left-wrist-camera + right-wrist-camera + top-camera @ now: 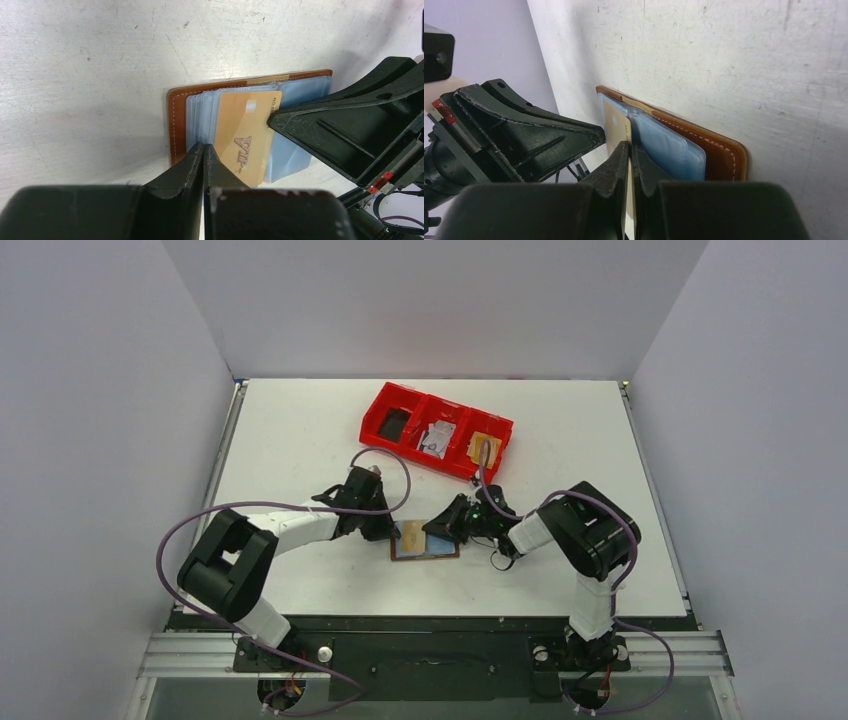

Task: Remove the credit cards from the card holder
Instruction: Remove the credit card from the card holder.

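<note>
My top camera looks down from above and behind the bases on the whole surface (300, 430). Both wrist cameras sit very close over the wallet (176, 125), facing each other: left shows the right claw (274, 120), right the left claw (601, 136).

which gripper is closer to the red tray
Right. The right gripper is just short of the red tray, near its right end; the left gripper lies farther off, toward its left.

I see a red three-compartment tray (372, 412) on the white counter (300, 420), lying beyond the right pincer (432, 528), holding dark, silvery and tan items (437, 437).
</note>
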`<state>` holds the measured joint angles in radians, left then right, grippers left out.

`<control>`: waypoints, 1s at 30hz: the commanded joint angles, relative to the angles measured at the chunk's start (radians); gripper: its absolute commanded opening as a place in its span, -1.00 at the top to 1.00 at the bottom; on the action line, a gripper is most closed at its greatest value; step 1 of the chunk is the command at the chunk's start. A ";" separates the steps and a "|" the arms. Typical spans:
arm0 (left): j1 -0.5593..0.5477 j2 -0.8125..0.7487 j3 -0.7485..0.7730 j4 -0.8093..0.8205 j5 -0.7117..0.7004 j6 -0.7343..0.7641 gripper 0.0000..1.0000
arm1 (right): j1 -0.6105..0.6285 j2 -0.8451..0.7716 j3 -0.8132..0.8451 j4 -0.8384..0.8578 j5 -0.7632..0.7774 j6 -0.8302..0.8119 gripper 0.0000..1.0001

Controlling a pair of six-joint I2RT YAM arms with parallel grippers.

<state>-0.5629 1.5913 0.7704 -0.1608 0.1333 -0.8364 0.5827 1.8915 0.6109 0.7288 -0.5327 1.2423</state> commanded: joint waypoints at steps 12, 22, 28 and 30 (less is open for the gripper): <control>0.006 0.074 -0.057 -0.129 -0.107 0.029 1.00 | -0.017 -0.079 0.014 -0.230 0.091 -0.160 1.00; 0.008 0.072 -0.059 -0.130 -0.110 0.031 1.00 | -0.027 -0.105 0.011 -0.296 0.113 -0.204 0.99; 0.009 0.072 -0.059 -0.130 -0.110 0.031 1.00 | -0.039 -0.114 0.005 -0.303 0.106 -0.217 0.93; 0.009 0.074 -0.059 -0.130 -0.111 0.031 1.00 | -0.040 -0.116 0.003 -0.306 0.106 -0.221 0.90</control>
<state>-0.5610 1.5955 0.7704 -0.1509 0.1345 -0.8497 0.5629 1.7927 0.6273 0.5117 -0.4885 1.0824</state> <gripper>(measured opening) 0.003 0.036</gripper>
